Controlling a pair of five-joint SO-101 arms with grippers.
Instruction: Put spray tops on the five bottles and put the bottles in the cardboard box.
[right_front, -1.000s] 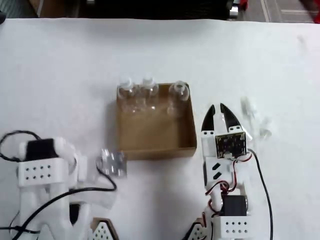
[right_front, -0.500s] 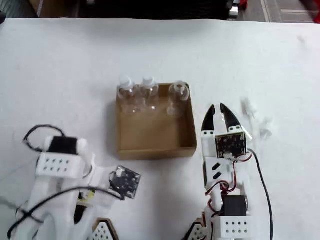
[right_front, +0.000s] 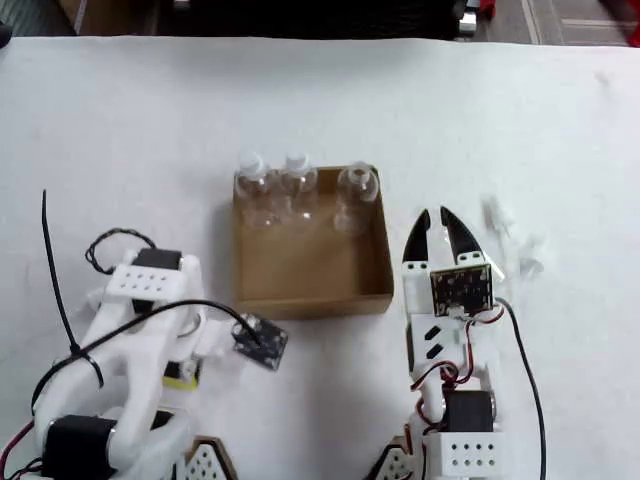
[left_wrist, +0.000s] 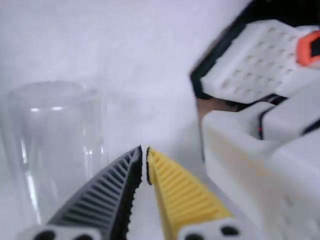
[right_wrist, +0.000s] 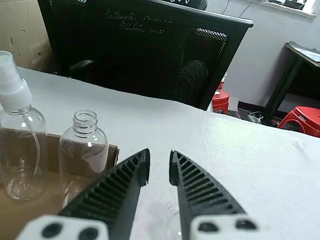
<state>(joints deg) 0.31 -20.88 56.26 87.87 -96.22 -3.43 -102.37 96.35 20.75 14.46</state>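
**A:** Where do the bottles stand?

**B:** Three are inside the shallow brown cardboard box (right_front: 312, 298), in a row along its far wall. On the left are two clear plastic bottles with white spray tops (right_front: 252, 188), and in the far right corner is one clear open-necked bottle (right_front: 357, 192).

**A:** And the others?

**B:** The left wrist view shows a blurred clear cylinder (left_wrist: 50, 145) just beside the fingertips. Its top is cut off, so I cannot tell whether it carries a top. From above, the bent white left arm (right_front: 140, 300) covers that spot at the near left of the table.

**A:** What are the grippers doing?

**B:** The left gripper (left_wrist: 144, 155), one finger black and one yellow, has its tips drawn almost together with nothing between them. The right gripper (right_front: 441, 222) lies just right of the box wall and points away. Its black fingers are parted by a narrow gap and hold nothing.

**A:** Any loose tops?

**B:** A few small pale spray tops (right_front: 512, 250) lie on the white table (right_front: 150, 120) to the right of the right gripper. They are too faint to count
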